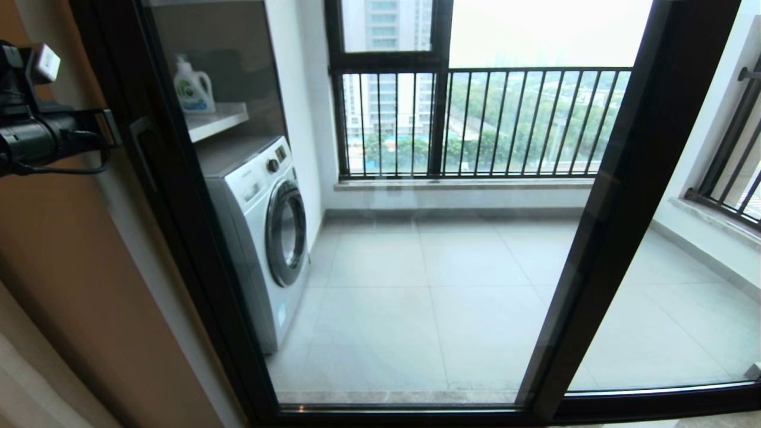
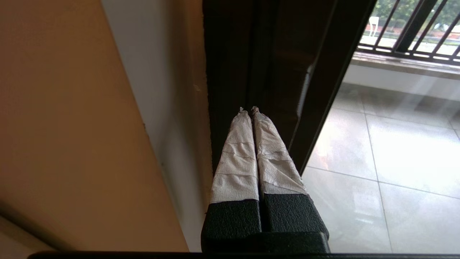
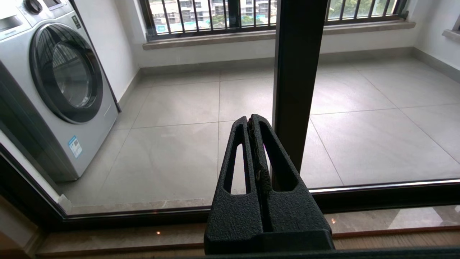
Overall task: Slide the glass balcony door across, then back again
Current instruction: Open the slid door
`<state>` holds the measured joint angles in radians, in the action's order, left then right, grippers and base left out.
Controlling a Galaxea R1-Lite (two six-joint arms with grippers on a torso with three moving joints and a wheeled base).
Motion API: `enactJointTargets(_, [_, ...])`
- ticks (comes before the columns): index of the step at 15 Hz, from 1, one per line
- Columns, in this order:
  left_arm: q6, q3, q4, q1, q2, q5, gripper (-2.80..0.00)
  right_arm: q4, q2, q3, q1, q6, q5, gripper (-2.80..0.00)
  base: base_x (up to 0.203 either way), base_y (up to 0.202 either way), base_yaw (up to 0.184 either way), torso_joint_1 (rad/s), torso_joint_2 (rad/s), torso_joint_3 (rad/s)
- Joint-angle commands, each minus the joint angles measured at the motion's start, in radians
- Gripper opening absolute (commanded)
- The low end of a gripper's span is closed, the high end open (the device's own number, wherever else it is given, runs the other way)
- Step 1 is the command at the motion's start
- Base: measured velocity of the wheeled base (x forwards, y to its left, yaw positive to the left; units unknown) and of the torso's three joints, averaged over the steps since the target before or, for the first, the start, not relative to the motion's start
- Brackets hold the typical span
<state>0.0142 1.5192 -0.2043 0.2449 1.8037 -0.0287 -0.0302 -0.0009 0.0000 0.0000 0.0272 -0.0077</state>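
Observation:
The glass balcony door (image 1: 178, 205) fills the head view, its black left upright standing against the wall jamb. A small black latch handle (image 1: 140, 132) sits on that upright. My left gripper (image 1: 112, 127) is raised at the upper left, level with the latch. Its white-taped fingers (image 2: 237, 151) are shut on nothing. Their tips (image 2: 249, 109) point into the dark door frame (image 2: 273, 54), beside the latch handle (image 2: 304, 88). I cannot tell whether they touch it. My right gripper (image 3: 250, 118) is shut and empty, low before the glass, next to a black upright (image 3: 298, 72). It is outside the head view.
A washing machine (image 1: 261, 229) stands behind the glass at the left, with a detergent bottle (image 1: 193, 86) on the shelf above it. Black-barred railing windows (image 1: 475, 122) close the balcony's far side. An orange wall (image 1: 59, 267) lies to my left. The floor track (image 3: 377, 196) runs below.

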Motion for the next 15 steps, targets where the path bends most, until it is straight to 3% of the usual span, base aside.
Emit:
enactJointTargets(1, [-0.001, 0.011, -0.005, 0.019, 0.055, 0.0, -2.8, 0.0, 0.001, 0.012, 0.0, 0.0, 0.0, -2.8, 0.0, 0.0, 0.0, 0.0, 0.0, 0.0])
enactJointTargets(5, [-0.02, 0.012, -0.23, 0.024, 0.172, 0.001, -2.8, 0.0, 0.001, 0.012, 0.0, 0.0, 0.0, -2.8, 0.0, 0.0, 0.0, 0.0, 0.0, 0.0])
enactJointTargets(15, [-0.025, 0.019, -0.181, -0.027, 0.159, -0.033, -2.8, 0.0, 0.001, 0.012, 0.0, 0.0, 0.0, -2.8, 0.0, 0.0, 0.0, 0.0, 0.0, 0.0])
